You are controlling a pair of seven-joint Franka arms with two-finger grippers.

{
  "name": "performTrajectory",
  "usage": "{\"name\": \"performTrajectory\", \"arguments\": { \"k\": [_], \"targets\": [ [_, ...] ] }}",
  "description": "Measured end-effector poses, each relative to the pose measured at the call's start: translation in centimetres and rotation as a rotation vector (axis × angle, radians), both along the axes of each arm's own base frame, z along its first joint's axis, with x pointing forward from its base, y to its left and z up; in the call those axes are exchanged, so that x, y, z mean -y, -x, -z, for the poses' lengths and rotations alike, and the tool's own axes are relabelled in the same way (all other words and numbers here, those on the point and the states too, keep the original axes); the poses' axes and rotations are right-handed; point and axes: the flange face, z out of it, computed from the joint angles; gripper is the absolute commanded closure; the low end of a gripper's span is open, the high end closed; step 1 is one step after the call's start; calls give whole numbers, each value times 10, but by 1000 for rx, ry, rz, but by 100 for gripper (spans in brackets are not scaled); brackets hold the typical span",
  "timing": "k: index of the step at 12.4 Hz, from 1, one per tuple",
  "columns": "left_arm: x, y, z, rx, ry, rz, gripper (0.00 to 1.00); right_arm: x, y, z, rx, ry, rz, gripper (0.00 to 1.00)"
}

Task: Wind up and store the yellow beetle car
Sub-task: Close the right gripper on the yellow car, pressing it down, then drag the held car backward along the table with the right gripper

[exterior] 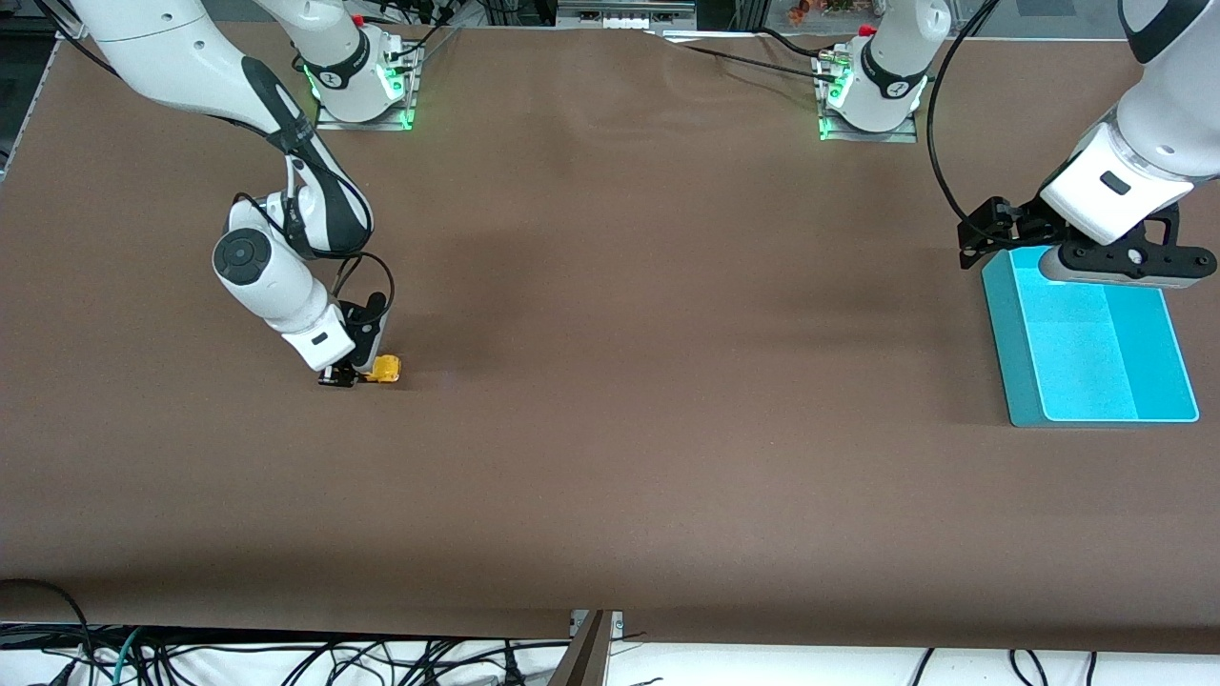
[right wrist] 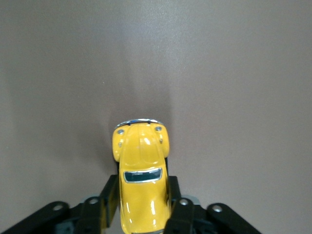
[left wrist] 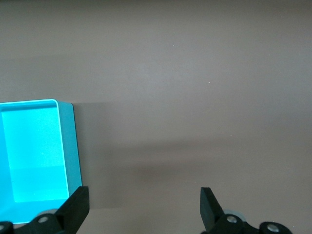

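Desk, brown and broad, carries two things well apart: a turquoise bin at the left arm's end, at about 3 o'clock from the desk's middle in the front view, and the yellow beetle car toward the right arm's end, at about 9 o'clock. The left end effector waits over the bin's edge nearest the robots' bases, its fingers spread wide with nothing between them. The right end effector is down at desk level and clamped on the car's flanks: in the right wrist view its black fingers press on both sides of the body behind the windscreen, while the rounded bonnet and chrome bumper poke out toward 12 o'clock. Whether the wheels touch the desk cannot be told. The car looks a hard, glossy, lightweight toy, likely stiff enough to take a firm pinch but slick on its curved paint, so the flat lower sides by the doors appear the safest place to hold; the domed roof would probably let it squirt free. Winding would likely call for dragging it backward with the wheels pressed down before it goes to the bin.
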Motion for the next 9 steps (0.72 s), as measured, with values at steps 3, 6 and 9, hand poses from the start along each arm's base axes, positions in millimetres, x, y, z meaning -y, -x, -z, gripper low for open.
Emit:
{"name": "performTrajectory", "arguments": {
  "k": [3, 6, 9],
  "targets": [
    [0, 0, 0, 0, 0, 0, 0, 0, 0, 0, 1, 5, -17, 85],
    [0, 0, 0, 0, 0, 0, 0, 0, 0, 0, 3, 15, -94, 85],
    [0, 0, 0, 0, 0, 0, 0, 0, 0, 0, 4, 19, -126, 85]
  ]
}}
